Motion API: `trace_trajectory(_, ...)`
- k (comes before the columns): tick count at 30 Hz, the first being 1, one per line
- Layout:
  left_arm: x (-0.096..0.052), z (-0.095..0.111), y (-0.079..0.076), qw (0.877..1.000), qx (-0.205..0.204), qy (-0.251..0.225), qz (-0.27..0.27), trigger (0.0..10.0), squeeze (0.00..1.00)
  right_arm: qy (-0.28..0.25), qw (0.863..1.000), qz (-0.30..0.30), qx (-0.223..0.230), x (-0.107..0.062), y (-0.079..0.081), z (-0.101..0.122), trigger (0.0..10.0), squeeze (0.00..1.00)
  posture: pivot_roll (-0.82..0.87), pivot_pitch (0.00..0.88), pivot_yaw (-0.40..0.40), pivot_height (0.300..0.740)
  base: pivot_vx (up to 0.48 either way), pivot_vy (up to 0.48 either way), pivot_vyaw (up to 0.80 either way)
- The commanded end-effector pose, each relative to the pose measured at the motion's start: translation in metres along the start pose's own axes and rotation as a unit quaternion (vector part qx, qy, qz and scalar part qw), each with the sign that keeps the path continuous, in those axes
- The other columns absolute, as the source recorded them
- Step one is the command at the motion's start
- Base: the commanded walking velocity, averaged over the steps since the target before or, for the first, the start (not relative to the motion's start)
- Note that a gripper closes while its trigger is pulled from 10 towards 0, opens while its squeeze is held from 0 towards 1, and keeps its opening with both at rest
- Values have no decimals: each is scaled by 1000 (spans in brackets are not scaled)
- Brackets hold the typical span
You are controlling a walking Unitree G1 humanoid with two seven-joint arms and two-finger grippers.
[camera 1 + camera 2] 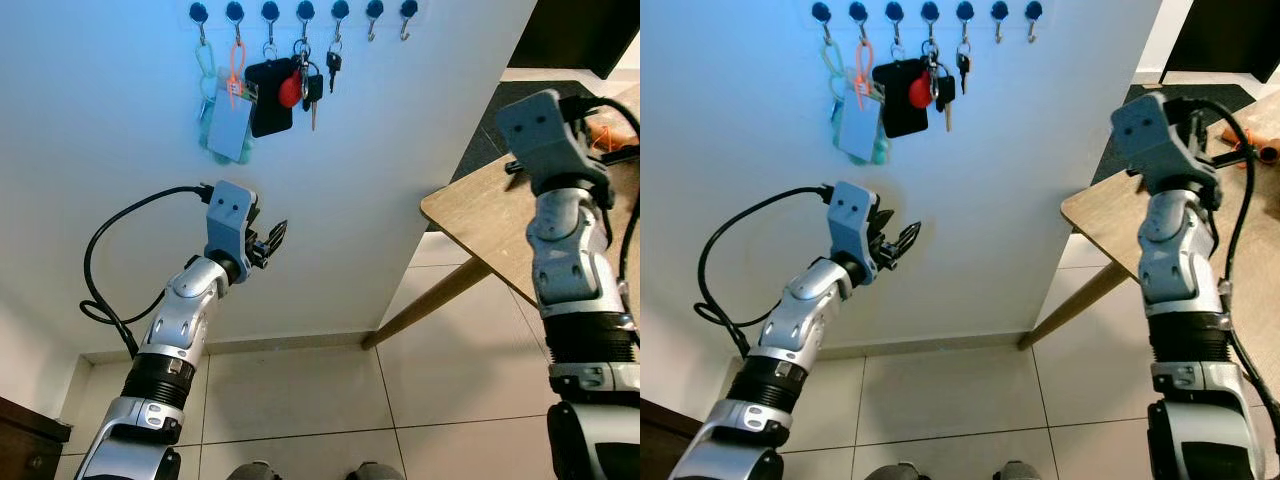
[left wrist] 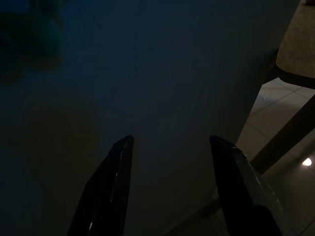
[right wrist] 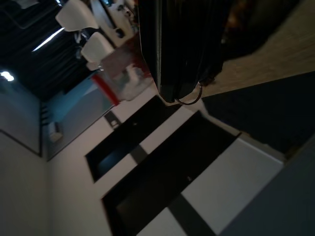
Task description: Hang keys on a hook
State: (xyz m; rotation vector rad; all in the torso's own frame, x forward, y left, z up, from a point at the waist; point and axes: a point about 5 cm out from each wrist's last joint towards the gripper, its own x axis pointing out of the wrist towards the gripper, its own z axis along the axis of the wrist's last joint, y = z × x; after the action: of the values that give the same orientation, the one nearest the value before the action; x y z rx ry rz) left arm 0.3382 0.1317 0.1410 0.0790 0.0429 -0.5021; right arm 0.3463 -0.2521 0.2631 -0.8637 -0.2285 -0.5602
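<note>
Keys, their ring hanging loose and light, sit pinched in your right tool (image 3: 170, 73); left tool (image 1: 895, 240) gapes empty below the hooks (image 1: 372, 12).

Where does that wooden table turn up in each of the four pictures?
Left eye view: wooden table at the right, beside the right arm.
Right eye view: the same place.
Left wrist view: its rounded corner, beyond the fingers.
Right wrist view: its tan top, behind the dark fingers.
Shared landmark in the first three: the slanted table leg.
</note>
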Motion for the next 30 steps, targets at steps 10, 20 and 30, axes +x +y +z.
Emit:
trace_trajectory(10,1,1,-7,1000,-3,0,-18,10000,0,-44,998,-35,-20,-4,-6,16,10000,0,45,100,-14,740,0,0,0)
trace_trajectory(20,5,21,-12,998,19,-54,-30,10000,0,-61,994,56,64,-6,24,33,10000,0,39,89,-13,740,0,0,0)
trace_trajectory(30,12,70,-29,983,46,-165,-71,10000,0,-78,963,141,218,17,46,72,10000,0,32,91,-23,740,0,0,0)
